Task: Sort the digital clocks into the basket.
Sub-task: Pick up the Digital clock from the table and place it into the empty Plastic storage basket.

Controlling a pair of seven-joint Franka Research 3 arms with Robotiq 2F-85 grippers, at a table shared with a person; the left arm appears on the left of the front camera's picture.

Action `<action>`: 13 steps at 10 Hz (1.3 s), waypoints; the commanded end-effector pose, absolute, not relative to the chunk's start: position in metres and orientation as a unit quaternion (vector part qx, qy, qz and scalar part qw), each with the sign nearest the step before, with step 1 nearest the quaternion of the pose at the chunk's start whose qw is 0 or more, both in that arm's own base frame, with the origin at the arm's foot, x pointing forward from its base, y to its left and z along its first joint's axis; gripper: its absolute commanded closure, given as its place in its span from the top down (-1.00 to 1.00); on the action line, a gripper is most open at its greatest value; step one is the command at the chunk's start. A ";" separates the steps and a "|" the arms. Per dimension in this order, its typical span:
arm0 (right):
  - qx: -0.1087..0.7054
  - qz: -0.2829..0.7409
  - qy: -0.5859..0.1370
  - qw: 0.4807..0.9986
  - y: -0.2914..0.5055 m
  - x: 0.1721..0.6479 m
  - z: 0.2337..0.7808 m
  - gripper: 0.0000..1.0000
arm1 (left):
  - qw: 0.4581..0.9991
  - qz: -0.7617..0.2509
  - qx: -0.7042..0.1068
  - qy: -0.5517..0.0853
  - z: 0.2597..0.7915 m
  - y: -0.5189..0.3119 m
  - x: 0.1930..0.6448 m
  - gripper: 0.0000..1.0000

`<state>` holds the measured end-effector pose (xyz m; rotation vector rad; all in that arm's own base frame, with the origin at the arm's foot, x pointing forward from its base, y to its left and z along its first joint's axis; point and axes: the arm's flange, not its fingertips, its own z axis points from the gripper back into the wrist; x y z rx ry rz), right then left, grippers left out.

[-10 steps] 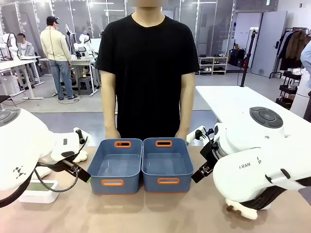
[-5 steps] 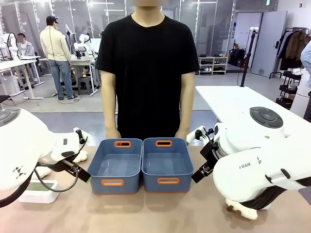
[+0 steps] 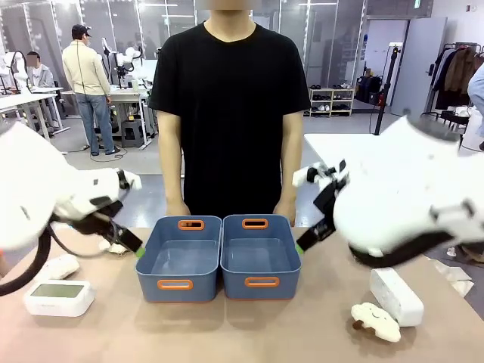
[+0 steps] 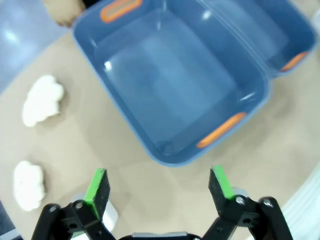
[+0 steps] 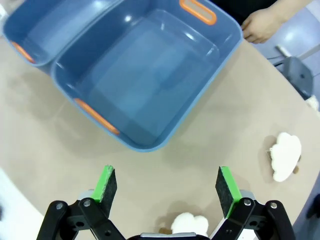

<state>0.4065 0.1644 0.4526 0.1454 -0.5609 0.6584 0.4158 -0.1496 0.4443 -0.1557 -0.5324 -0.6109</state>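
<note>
L hand point(image 4: 160, 183) hovers over the worktop point(image 3: 227, 333), jaws spread wide, nothing between the pads. R hand point(image 5: 166, 184): same, wide open & empty.

Below them sit the left basket point(image 3: 200, 291) and right basket point(image 3: 234, 289), mid-worktop, touching side by side, both empty. No clock is in yet. The left clock point(image 3: 59, 297) lies face-up at the near left corner. The right clock point(image 3: 396, 296) lies near right, face not showing, just beside a plush toy point(image 3: 376, 321).

Risks, as I judge 'em:
- R hand could grab that plush instead of the clock, since they're so close.
- The smooth rounded casing could slip from the pads if pinched off-centre.
- The baskets are twins and I can't tell which is meant, so a drop could land in the wrong one.
- A person's hand point(image 3: 175, 209) rests by the left basket's far rim, another point(image 3: 286, 210) by the right's. A fast reach could clip either.

Count: 2 clocks, 2 baskets, 4 plush toys by my tally (2 per side), 2 robot hands, 1 person at the worktop.
</note>
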 end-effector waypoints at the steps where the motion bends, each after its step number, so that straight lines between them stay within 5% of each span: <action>1: 0.166 0.333 -0.237 0.897 0.135 0.413 0.490 1.00 | 0.908 -0.309 -0.188 -0.213 0.481 -0.106 0.420 1.00; 4: 0.365 0.318 -0.213 0.849 0.083 0.414 0.516 1.00 | 0.846 -0.312 -0.384 -0.201 0.508 -0.039 0.415 1.00; 7: 0.508 0.234 -0.226 0.797 -0.016 0.397 0.500 1.00 | 0.771 -0.254 -0.519 -0.267 0.499 0.065 0.390 1.00; 13: 0.531 -0.029 -0.327 0.781 -0.220 0.284 0.441 1.00 | 0.753 -0.044 -0.497 -0.428 0.460 0.278 0.252 1.00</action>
